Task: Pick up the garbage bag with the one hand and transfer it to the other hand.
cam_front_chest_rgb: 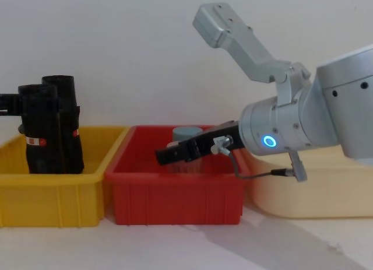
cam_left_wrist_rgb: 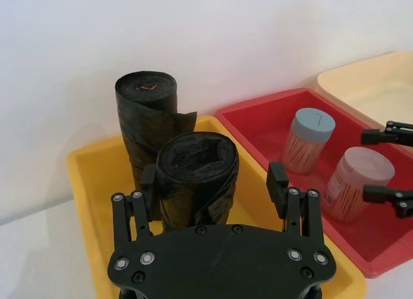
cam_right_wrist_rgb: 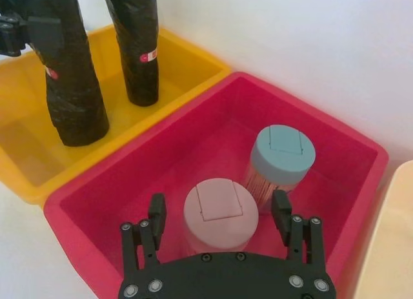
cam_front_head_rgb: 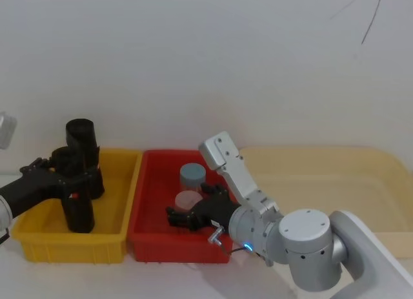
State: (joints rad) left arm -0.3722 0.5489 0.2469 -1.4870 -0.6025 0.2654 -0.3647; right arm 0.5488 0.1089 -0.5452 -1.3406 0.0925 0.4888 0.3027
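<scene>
- Garbage bag, a thick black roll of plastic with a small red-and-white label (cam_front_chest_rgb: 41, 143), stands upright in the yellow plastic bin (cam_front_head_rgb: 71, 247). It is just in front of a slimmer black roll (cam_left_wrist_rgb: 145, 112); whether the two touch I cannot tell.
- Left end effector (cam_left_wrist_rgb: 213, 176) sits at the bag's upper part with its fingers spread wide to either side of the roll. One finger looks close against the plastic and the other stands a little off, so nothing is clamped yet.
- The step in hand looks to be the grasp. It should centre the roll between the fingers and close firmly below the top edge so the soft plastic cannot squeeze out. The fingers should stay clear of the slimmer roll so only one comes up.
- A straight lift clear of the bin wall, leaving the lower half free for the taker, seems wise.
- Right end effector (cam_right_wrist_rgb: 219, 212), on the blue-ringed arm, hangs low over the red plastic bin (cam_front_head_rgb: 174, 247). Its fingers are wide apart around a pink-lidded jar (cam_right_wrist_rgb: 213, 199), with a blue-lidded jar (cam_right_wrist_rgb: 282, 154) just beside.
</scene>
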